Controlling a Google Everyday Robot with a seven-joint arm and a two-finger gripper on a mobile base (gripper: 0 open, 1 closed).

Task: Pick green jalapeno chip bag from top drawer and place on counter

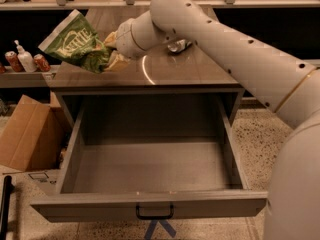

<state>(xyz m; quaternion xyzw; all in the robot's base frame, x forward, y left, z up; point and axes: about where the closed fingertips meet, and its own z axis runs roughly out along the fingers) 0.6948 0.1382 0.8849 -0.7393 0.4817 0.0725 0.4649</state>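
Note:
The green jalapeno chip bag (77, 43), glossy green with white "Kettle" lettering, hangs tilted in the air over the left end of the counter (165, 66). My gripper (111, 54) is opening on the bag's right end above the counter's front left corner. My white arm reaches in from the right across the counter. The top drawer (150, 174) is pulled fully open below the counter and holds nothing that I can see. Its front panel carries a small black handle (155, 213).
A crumpled silvery object (177, 46) lies on the counter behind my arm. A narrow grey shelf at the left holds red cans (41, 62) and a white pump bottle (24, 58). A cardboard box (30, 134) stands on the floor left of the drawer.

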